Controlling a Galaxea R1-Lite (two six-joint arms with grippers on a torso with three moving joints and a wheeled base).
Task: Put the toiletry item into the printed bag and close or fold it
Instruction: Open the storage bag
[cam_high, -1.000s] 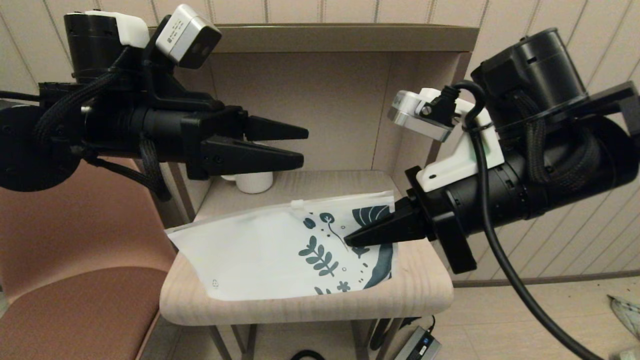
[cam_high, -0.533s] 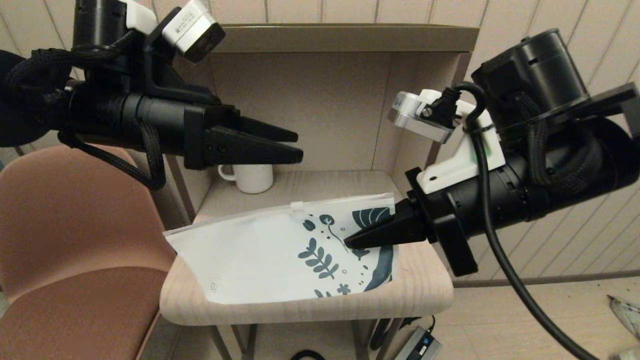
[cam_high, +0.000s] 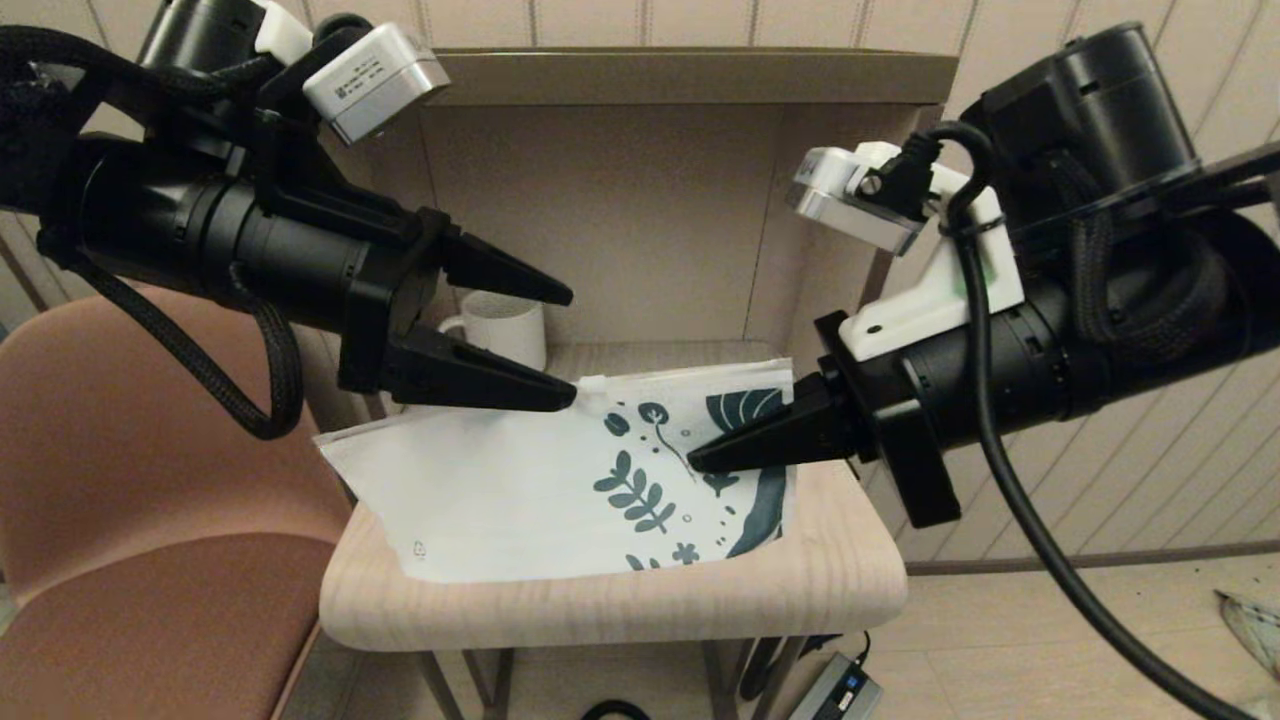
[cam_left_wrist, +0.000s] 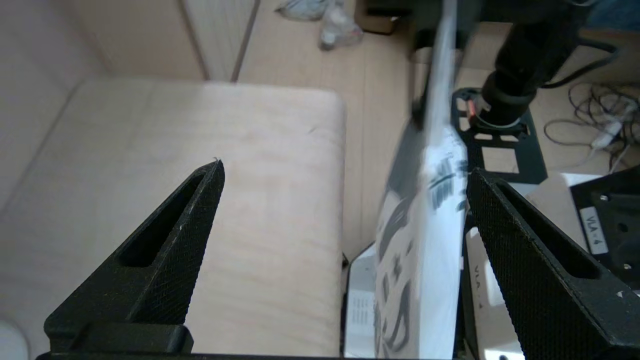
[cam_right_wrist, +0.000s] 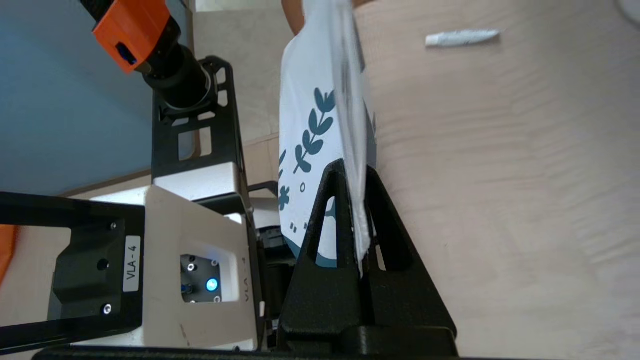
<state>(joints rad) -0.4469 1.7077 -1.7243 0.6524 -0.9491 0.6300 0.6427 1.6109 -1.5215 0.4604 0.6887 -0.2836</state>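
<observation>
The printed bag (cam_high: 500, 490) is white with a teal leaf print and hangs tilted over the small table (cam_high: 620, 600). My right gripper (cam_high: 692, 462) is shut on its printed end, and the film shows pinched between the fingers in the right wrist view (cam_right_wrist: 355, 167). My left gripper (cam_high: 572, 348) is open at the bag's zip edge, its lower finger beside the white slider (cam_high: 593, 384). In the left wrist view the bag (cam_left_wrist: 425, 260) stands edge-on close to one finger (cam_left_wrist: 500, 210). The toiletry item (cam_right_wrist: 462, 37), a slim white tube, lies on the tabletop beyond the bag (cam_right_wrist: 310, 125); in the head view it is hidden.
A white mug (cam_high: 505, 325) stands at the back left of the table, inside a three-walled alcove. A pink chair (cam_high: 130, 500) is at the left. A power adapter (cam_high: 840, 690) lies on the floor under the table.
My left gripper has dropped from above the mug to the bag's zip edge and its fingers are still wide open. The right gripper has raised the bag slightly.
</observation>
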